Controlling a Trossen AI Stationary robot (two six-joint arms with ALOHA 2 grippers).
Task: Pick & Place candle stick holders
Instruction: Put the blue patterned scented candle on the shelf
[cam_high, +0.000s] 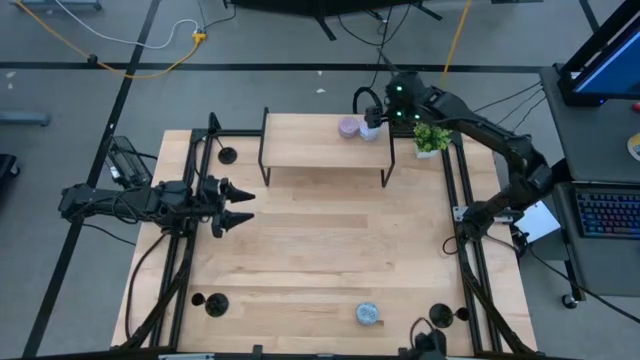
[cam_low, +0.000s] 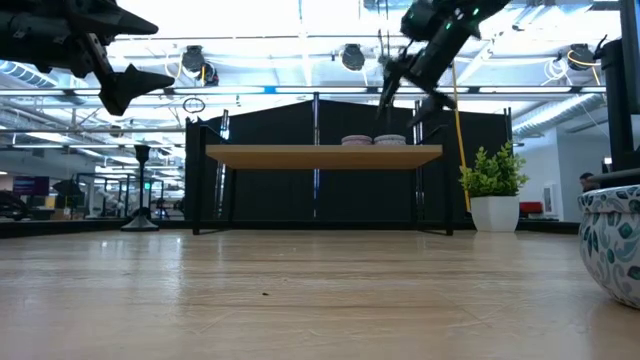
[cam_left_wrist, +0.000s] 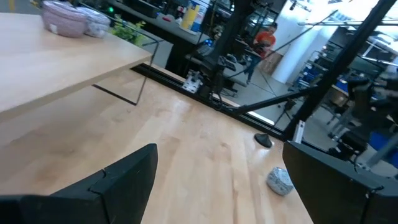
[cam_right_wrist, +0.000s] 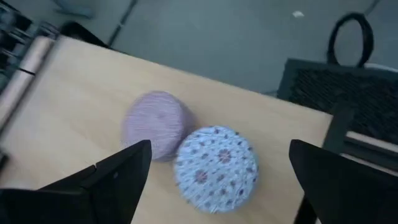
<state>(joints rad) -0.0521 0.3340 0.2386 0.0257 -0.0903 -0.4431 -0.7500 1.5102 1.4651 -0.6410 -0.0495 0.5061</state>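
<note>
Neither arm has a candle stick holder yet, so the work looks to be at its very start, in the reach before a first pick.

All three small black candle stick holders, each a round flat base with a thin stem, stand untouched on the light wooden counter (cam_high: 320, 250). One (cam_high: 228, 155) is near the far left corner, beside the left leg of the raised wooden shelf (cam_high: 310, 145). One (cam_high: 212, 303) is near the near left corner, and one (cam_high: 441, 316) is near the near right corner.

The right end effector (cam_high: 372, 122) hangs over the right end of the shelf with its fingers spread apart and nothing between them. Directly under it sit a small lilac round bowl (cam_right_wrist: 155, 124) and a white round bowl with a dotted pattern (cam_right_wrist: 216, 165), the two touching. These are not the things the task names.

The left end effector (cam_high: 245, 206) hovers above the counter's left edge, also spread wide and empty.

A blue patterned ceramic bowl (cam_high: 368, 314) rests near the near edge, and a small green potted plant (cam_high: 432, 138) stands by the far right corner.

The next move probably calls for an arm to come down over one thin stem. The left arm is nearest the far left holder. The stems are thin and the bases small, so the fingers would need to close squarely on the stem or risk tipping it.
</note>
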